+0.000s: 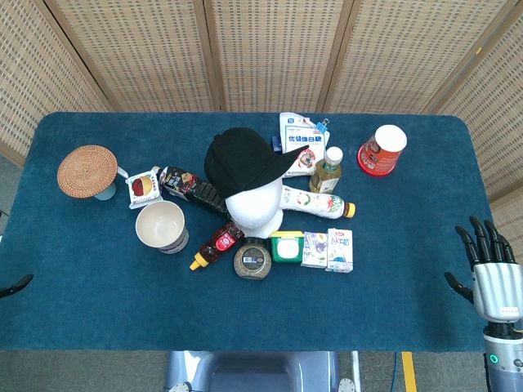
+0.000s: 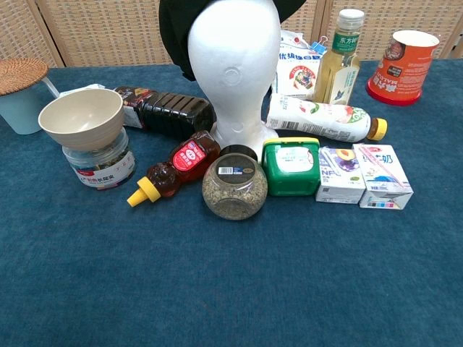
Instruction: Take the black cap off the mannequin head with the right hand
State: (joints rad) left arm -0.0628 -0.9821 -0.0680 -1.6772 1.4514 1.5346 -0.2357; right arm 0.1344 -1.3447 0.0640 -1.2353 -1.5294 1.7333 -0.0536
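Head view: the black cap (image 1: pixel 241 159) sits on the white mannequin head (image 1: pixel 255 206) at the middle of the worktop (image 1: pixel 82 286), brim pointing toward the bottles behind. The right robot hand (image 1: pixel 488 265) hovers well apart, off to the mannequin's right, fingers spread, holding nothing. The left robot hand (image 1: pixel 15 285) barely shows; its state is unclear.

Chest view: the cap is on the mannequin head; removal is not yet begun.

The black cap (image 1: pixel 242 158) sat on the upright white mannequin head (image 1: pixel 255 207), brim pointing toward the white pouch (image 1: pixel 298 140).
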